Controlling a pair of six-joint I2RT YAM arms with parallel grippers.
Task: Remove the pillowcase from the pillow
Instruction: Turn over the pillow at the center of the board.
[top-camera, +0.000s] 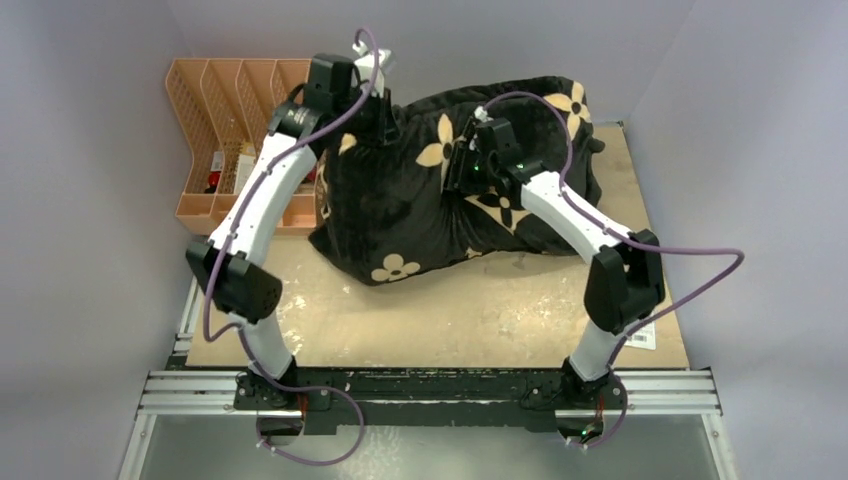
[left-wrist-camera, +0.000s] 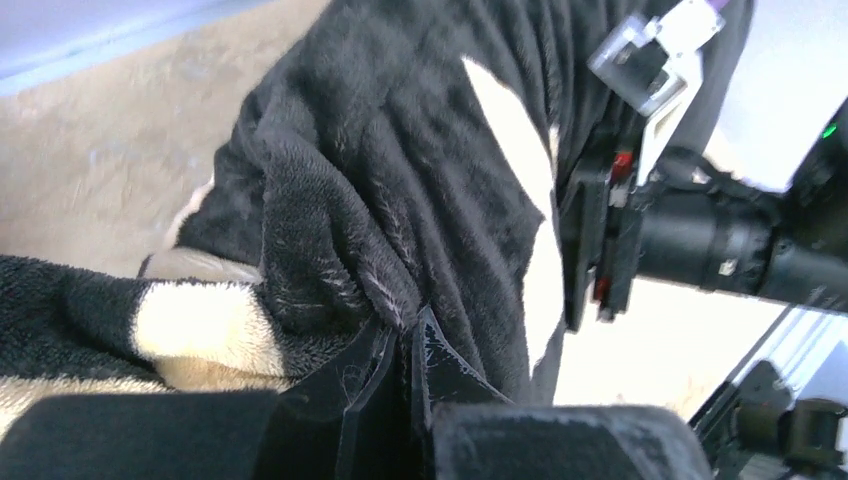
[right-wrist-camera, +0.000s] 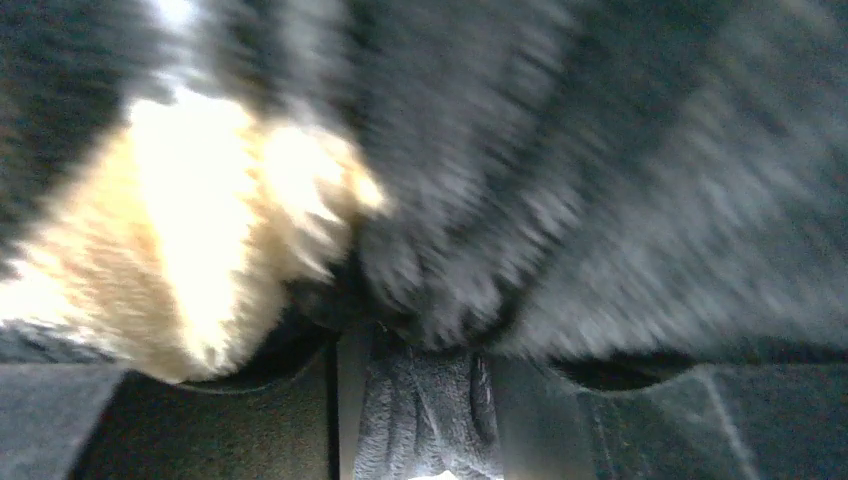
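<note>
10 o'clock: peach slotted rack (top-camera: 225, 110) in my far-left corner | its near slots: small red and dark bits (top-camera: 215, 182), too small for me to name | centre: tan table board (top-camera: 440, 320), scuffed white in patches | 4 o'clock: white label (top-camera: 650, 338) at the board's edge | 6 o'clock: metal rail (top-camera: 440, 392) running across

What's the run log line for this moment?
left pincer: shut on pillowcase | right pincer: fabric between jaws, grip unclear | pillow: not visible
</note>
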